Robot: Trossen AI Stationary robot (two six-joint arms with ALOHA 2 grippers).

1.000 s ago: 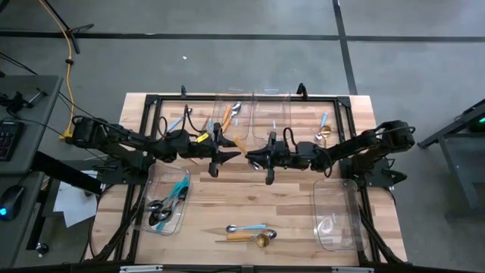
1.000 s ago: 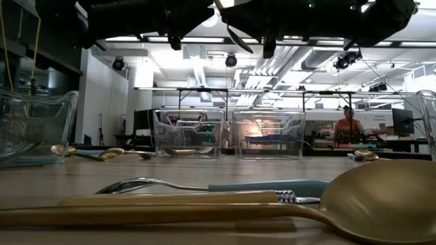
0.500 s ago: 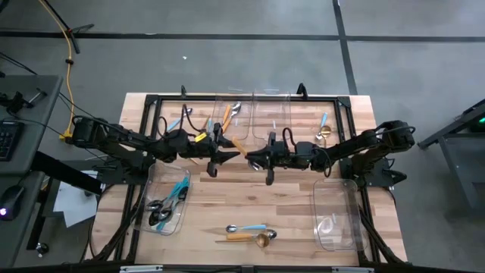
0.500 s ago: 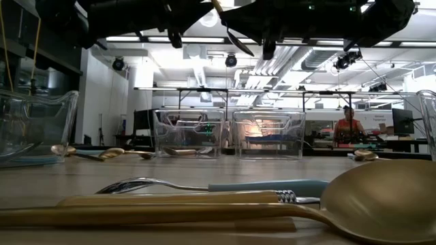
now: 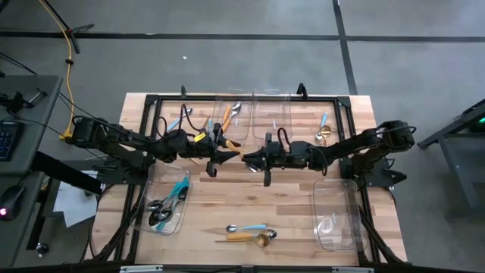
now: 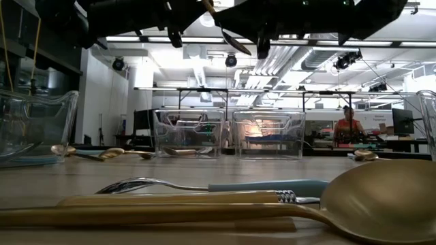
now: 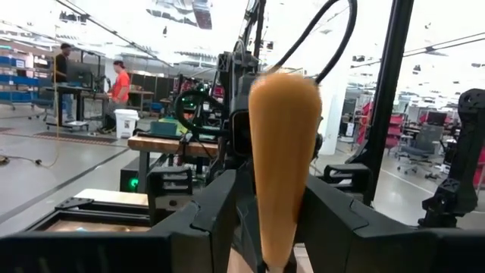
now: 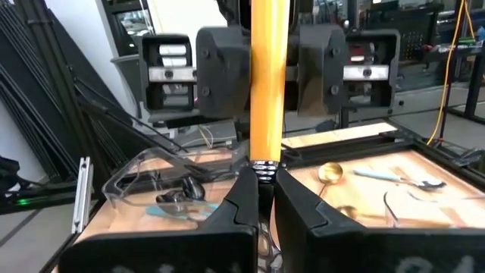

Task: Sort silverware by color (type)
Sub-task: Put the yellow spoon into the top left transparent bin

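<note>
An orange-handled utensil [image 5: 232, 144] hangs in the air over the middle of the table, between my two grippers. My left gripper [image 5: 220, 149] comes from the table's left and has its handle between its fingers. My right gripper [image 5: 246, 156] comes from the right and is shut on its metal end. The utensil's head shows in the low view. More silverware lies loose near the front edge [image 5: 250, 233], at the back left [image 5: 176, 121] and at the back right [image 5: 323, 129]. Dark-headed, blue-handled pieces lie in the left front bin [image 5: 155, 193]. My left gripper has the orange handle [image 7: 279, 174] between its two fingers [image 7: 220, 216], coming about level from the table's left. The handle runs up and forward out of the fingers, clear of the table. My right gripper pinches the utensil's thin metal neck just below the ferrule [image 8: 264, 170] between its two fingers [image 8: 242, 199], level from the table's right. The orange handle [image 8: 267, 83] stands up out of the fingers toward the left gripper.
Two clear bins stand side by side at the far middle [image 5: 233, 102] [image 5: 282, 106]. Another clear bin [image 5: 356, 220] is at the right front. The low view shows a gold spoon [image 6: 381, 197] and a light-blue-handled one [image 6: 204, 185] close to the near edge.
Both hands have stayed in place over the middle of the table. The utensil held between them has tipped a little as the wrists turned. Both grips are unchanged.
</note>
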